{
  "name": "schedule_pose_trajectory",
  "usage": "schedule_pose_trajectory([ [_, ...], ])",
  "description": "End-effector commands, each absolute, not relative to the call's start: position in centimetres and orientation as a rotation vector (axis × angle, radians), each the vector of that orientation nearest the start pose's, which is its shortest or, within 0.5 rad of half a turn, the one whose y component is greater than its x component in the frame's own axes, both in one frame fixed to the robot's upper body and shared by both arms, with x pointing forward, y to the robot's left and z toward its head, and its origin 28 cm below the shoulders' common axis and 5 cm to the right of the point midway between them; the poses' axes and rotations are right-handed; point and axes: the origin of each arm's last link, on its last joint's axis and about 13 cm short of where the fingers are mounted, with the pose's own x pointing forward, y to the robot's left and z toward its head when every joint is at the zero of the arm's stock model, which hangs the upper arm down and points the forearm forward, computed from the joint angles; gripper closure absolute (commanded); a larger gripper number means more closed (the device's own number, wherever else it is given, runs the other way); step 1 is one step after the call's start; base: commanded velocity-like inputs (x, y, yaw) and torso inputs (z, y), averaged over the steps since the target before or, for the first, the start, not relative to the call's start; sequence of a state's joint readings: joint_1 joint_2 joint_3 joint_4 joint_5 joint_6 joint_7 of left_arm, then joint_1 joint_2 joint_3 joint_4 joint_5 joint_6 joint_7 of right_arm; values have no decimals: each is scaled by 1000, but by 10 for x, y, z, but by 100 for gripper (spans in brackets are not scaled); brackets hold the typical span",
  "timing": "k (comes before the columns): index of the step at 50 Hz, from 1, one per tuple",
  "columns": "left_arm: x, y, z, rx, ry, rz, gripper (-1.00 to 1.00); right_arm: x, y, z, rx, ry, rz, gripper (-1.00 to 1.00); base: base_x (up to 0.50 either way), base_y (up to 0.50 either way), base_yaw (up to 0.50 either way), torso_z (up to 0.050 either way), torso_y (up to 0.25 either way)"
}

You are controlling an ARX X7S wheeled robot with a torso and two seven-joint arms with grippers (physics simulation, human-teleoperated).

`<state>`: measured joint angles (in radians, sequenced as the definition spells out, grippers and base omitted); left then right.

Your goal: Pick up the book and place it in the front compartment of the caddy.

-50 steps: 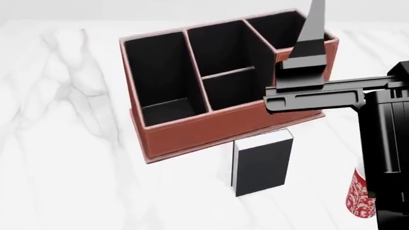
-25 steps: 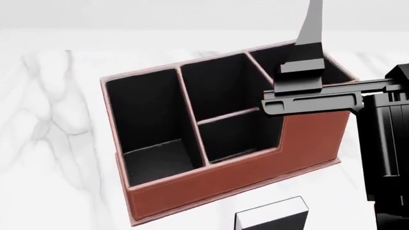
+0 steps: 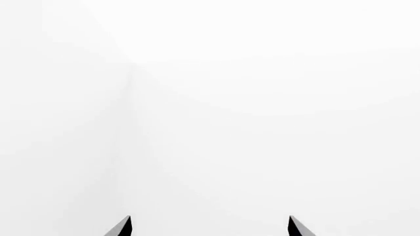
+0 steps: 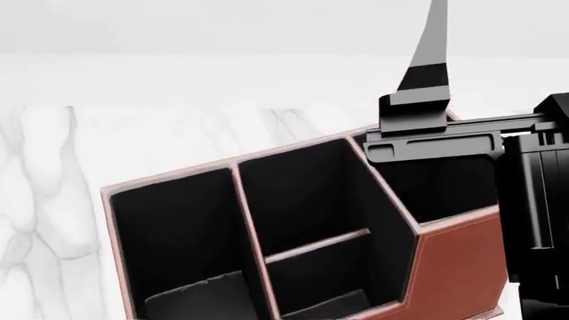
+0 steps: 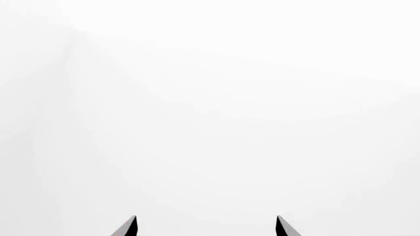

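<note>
Left claw (image 3: 208,227) shows only two dark fingertips set wide apart with blank white between them, holding nothing. Over to the head view: the caddy (image 4: 458,263) sits on the white marble desk (image 4: 133,133), and its front compartment (image 4: 324,277), in front of the low cross divider, lies below and left of the right arm's dark bracket. Right claw (image 5: 206,227) reads the same, spread wide and empty, facing plain white. The book is nowhere in any view, so the pickup isn't begun. My call: the next move needs the book found, then an open claw brought down around it.
</note>
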<state>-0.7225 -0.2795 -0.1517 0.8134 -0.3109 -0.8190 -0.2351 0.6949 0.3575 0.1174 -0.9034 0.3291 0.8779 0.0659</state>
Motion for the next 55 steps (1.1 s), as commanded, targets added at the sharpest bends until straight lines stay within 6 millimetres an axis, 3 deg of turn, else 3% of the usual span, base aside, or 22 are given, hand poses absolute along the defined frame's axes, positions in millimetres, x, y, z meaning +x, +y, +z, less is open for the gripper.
schedule_pose_trajectory([
  [1, 228, 255, 285, 4, -728, 178, -100, 215, -146, 281, -177, -706, 15, -100, 0, 0, 0, 0, 15],
  [23, 229, 256, 284, 2, -724, 181, -100, 216, -149, 286, -197, -641, 74, -100, 0, 0, 0, 0, 0],
  [36, 229, 258, 284, 8, -723, 186, -100, 218, -175, 309, -303, -473, 405, -100, 0, 0, 0, 0, 0],
  [45, 228, 259, 285, 9, -725, 191, -100, 218, -194, 311, -418, -413, 514, -100, 0, 0, 0, 0, 0],
  [55, 228, 259, 286, 8, -727, 194, -100, 200, -209, 300, -533, -177, 824, -100, 0, 0, 0, 0, 0],
])
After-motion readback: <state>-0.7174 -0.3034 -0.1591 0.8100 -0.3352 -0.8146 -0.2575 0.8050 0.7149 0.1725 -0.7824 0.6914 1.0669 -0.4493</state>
